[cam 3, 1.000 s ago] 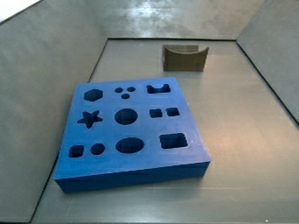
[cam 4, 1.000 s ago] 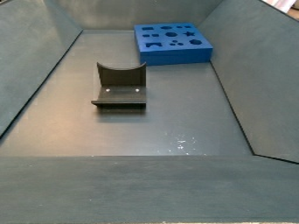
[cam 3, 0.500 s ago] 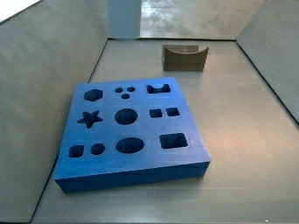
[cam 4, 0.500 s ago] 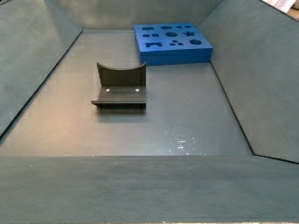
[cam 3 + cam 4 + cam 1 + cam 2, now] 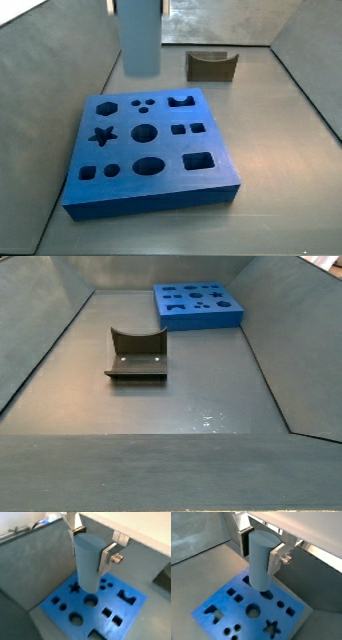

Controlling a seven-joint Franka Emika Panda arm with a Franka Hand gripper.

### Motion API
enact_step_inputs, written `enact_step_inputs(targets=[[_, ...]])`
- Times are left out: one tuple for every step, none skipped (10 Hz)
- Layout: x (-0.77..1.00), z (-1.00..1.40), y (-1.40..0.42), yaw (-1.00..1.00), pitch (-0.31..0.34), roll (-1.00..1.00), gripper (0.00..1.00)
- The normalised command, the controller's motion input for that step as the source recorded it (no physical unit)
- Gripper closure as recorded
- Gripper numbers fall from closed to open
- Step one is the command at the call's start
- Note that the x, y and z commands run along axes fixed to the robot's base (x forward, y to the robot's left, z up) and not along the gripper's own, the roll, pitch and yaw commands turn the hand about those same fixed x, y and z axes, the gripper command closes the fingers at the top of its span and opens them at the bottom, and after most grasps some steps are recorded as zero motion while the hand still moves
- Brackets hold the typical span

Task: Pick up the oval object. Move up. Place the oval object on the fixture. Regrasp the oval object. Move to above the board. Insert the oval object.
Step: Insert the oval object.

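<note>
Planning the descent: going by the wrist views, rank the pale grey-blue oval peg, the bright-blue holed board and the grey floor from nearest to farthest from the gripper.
1. Pale grey-blue oval peg: clamped upright in the gripper.
2. Bright-blue holed board: below the peg's lower end.
3. Grey floor: beneath and around the board.

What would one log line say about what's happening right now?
phase: above board | gripper: shut on oval object, upright | board: on floor, holes unfilled | fixture: vacant | insertion: not yet done

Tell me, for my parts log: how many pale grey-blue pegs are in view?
1: the smooth pale grey-blue oval peg, upright, clamped between the gripper's fingers above the thick bright-blue holed board. No other shows.
</note>
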Motion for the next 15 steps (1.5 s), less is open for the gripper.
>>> enact_step_inputs(targets=[[0.17,-0.59,-0.67,0.31,-0.107,0.07,1.00],[0.13,-0.15,-0.27,0.11,0.000,0.04,1.00],[0.00,0.00,-0.05,0.00,0.000,0.01,1.00],[-0.01,-0.58,-0.25,0.09,-0.139,0.06,1.00],[0.00,-0.75,-0.33,0.02,-0.196,0.11,1.00],[0.00,-0.72,-0.28,0.02,-0.170,0.12,1.00],[-0.07,-0.70,-0.23,0.03,-0.156,0.14,1.00],[-0.03,-0.60,-0.19,0.02,-0.116,0.14,1.00],[-0.06,0.00,0.00,0.03,0.000,0.00,1.00],[0.00,-0.16,0.00,0.00,-0.026,0.01,1.00],[0.00,-0.63,-0.21,0.07,-0.174,0.16,1.00],[0.01,-0.71,-0.22,0.03,-0.203,0.16,1.00],[0.06,-0.73,-0.17,0.00,-0.196,0.15,1.00],[0.20,-0.67,-0.01,0.00,-0.153,0.11,1.00],[0.33,-0.57,0.00,0.00,-0.084,0.05,1.00]])
